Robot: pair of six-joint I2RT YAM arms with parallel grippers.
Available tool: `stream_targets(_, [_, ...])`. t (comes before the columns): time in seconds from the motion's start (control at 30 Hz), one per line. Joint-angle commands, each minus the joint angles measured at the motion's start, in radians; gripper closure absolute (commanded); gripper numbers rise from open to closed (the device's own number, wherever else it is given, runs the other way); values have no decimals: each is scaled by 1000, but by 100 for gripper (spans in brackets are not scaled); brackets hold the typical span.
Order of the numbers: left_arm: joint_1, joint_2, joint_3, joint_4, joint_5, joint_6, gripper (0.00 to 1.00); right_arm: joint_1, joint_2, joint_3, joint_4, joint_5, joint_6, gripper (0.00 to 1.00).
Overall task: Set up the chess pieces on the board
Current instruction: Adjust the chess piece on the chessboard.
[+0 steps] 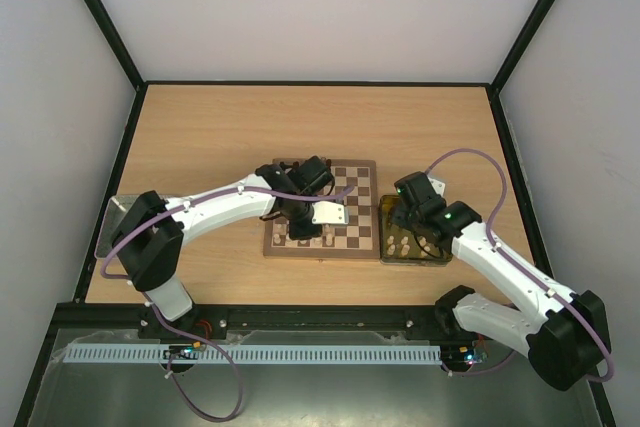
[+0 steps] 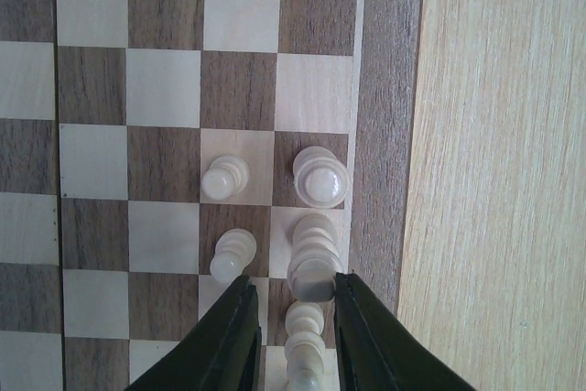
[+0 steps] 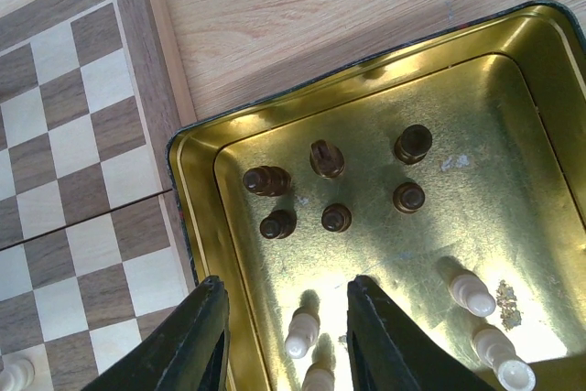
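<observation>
Board [image 1: 355,209] lies mid-worktop [image 1: 200,127], with the gold tray [image 3: 197,148] just beside its right edge. Left claw [image 2: 293,279] is over the middle of the board's near edge, jaws narrow, straddling a cream piece [image 2: 305,341] beside the border, with slight gaps on either side. Four other cream pieces [image 2: 319,180] stand close by. Right claw [image 3: 288,288] hovers over the tray, moderately wide, empty. The tray holds six dark pieces [image 3: 327,160] and several cream.

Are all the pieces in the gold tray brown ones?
No, the gold tray holds six dark brown pieces and also several pale cream ones.
</observation>
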Motion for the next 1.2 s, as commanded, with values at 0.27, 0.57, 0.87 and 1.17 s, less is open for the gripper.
stream_targets(0.27, [-16,9,-15,-25,29,1,75,-9,1,17,-18,14,-13,66])
stream_targets(0.57, [-21,8,-25,-33,33,2,75,-12,-1,17,-16,11,-15,66])
stream_targets(0.87, [-22,8,-37,-23,29,3,78,-13,-2,14,-13,8,-16,66])
stream_targets(1.17, [-24,5,-35,-6,34,-2,80,-13,-2,11,-10,6,-15,66])
